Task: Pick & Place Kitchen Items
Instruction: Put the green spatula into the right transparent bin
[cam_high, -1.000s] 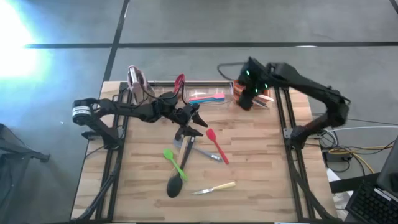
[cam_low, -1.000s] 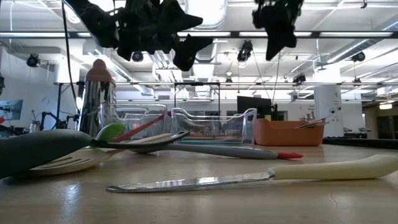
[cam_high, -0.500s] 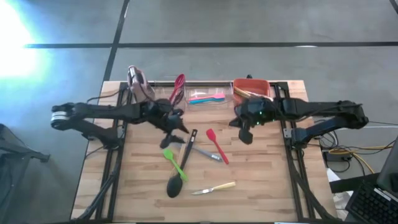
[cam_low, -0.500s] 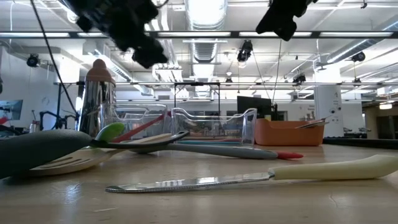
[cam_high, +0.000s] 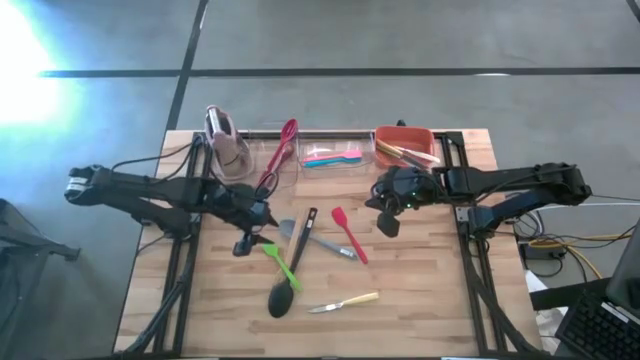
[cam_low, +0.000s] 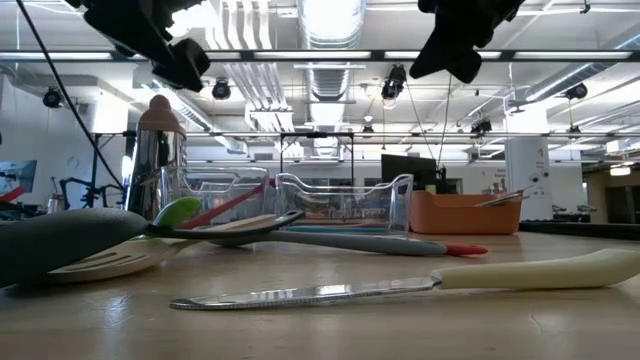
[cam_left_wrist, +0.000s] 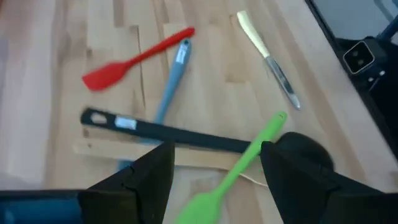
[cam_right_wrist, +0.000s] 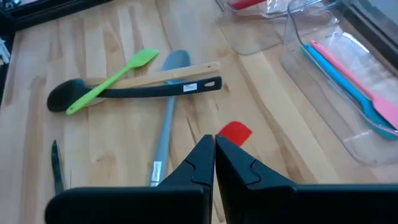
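The left gripper (cam_high: 243, 243) is held above the table (cam_high: 420, 300), with its fingers (cam_left_wrist: 152, 177) spread wide apart and nothing between them. Seen past those fingers, a green spatula (cam_left_wrist: 239, 163) lies directly ahead in the gap, its blade nearest the fingers and its handle running away across a black ladle (cam_left_wrist: 205, 142). The ladle's handle crosses just beyond the fingertips, over a wooden spatula (cam_left_wrist: 109, 151). Farther out from the fingers are noted a grey-blue spatula (cam_left_wrist: 171, 78), a red spatula (cam_left_wrist: 134, 59) and a pale-handled knife (cam_left_wrist: 267, 57), all flat on the table.

The right gripper (cam_high: 389, 222) is also held clear of the table, its fingers (cam_right_wrist: 199, 163) closed together with nothing gripped. The red spatula's blade (cam_right_wrist: 236, 132) is seen just past the closed fingertips. Beyond it lie the grey-blue spatula (cam_right_wrist: 166, 134), the ladle (cam_right_wrist: 134, 91) and the green spatula (cam_right_wrist: 112, 89), piled crosswise.

A clear bin (cam_high: 330, 155) is recorded at the far edge of the table, well apart from both grippers, holding a pink spatula (cam_high: 335, 153) and a blue spatula (cam_high: 330, 160). Beside it stands an orange bin (cam_high: 404, 145) with utensils inside. A dark red spoon (cam_high: 279, 153) leans at the clear bin's other end, near a pink-topped rack (cam_high: 224, 140).
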